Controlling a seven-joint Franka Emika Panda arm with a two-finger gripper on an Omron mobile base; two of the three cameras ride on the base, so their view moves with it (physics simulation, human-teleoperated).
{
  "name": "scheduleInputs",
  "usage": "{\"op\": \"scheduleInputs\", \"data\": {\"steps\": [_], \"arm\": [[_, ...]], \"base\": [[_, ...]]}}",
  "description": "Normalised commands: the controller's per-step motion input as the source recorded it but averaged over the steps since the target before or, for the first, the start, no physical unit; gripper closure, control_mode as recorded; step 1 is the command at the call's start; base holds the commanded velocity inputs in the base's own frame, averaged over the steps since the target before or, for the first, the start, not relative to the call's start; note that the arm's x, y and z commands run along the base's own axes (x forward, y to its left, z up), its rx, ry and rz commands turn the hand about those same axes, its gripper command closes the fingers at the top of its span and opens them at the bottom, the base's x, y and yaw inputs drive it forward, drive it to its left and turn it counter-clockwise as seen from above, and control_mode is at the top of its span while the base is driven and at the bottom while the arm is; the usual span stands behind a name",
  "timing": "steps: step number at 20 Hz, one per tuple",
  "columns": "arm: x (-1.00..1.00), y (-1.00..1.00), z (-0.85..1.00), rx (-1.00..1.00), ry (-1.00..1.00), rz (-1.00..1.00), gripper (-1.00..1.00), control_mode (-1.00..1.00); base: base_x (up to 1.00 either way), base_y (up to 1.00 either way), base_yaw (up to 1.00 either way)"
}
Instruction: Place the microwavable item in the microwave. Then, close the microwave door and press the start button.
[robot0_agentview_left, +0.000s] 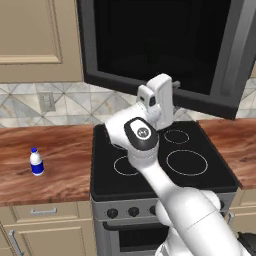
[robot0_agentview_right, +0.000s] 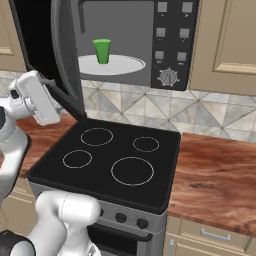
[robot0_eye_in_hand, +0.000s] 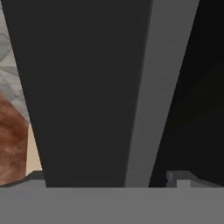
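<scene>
White bottle (robot0_agentview_left: 36, 162) stands on the desk (robot0_agentview_left: 50, 160), well left of the tool and below it (not the task's item). Tool (robot0_agentview_right: 61, 89) sits at the outer face of the microwave door (robot0_agentview_left: 160, 45), near the door's lower edge; whether its fingers are spread or closed I cannot tell. Right of the tool and higher, the green cup (robot0_agentview_right: 102, 51) stands upright on the turntable (robot0_agentview_right: 125, 65) inside the microwave (robot0_agentview_right: 150, 45). Placing looks done; door-closing is in hand. Next: push the door round until shut, then reach right to the control panel (robot0_agentview_right: 172, 45) for start.
</scene>
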Motion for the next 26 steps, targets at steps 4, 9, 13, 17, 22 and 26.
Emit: {"op": "scheduleInputs", "data": {"steps": [4, 9, 13, 17, 22, 26], "arm": [[0.31, -0.53, 0.54, 0.2, 0.09, 0.0, -1.0, -1.0], [0.39, -0.44, 0.52, 0.19, 0.11, 0.0, -1.0, -1.0], [0.38, -0.42, 0.29, 0.18, 0.05, 0.0, -1.0, -1.0], [0.45, -0.48, 0.08, 0.18, 0.0, 0.05, -1.0, -1.0], [0.4, -0.45, 0.0, 0.14, 0.0, 0.16, -1.0, -1.0], [0.33, -0.34, 0.0, 0.13, -0.02, 0.25, -1.0, -1.0]], "base": [[0.0, 0.0, 0.0], [0.0, 0.0, 0.0], [0.0, 0.0, 0.0], [0.0, 0.0, 0.0], [0.0, 0.0, 0.0], [0.0, 0.0, 0.0]]}}
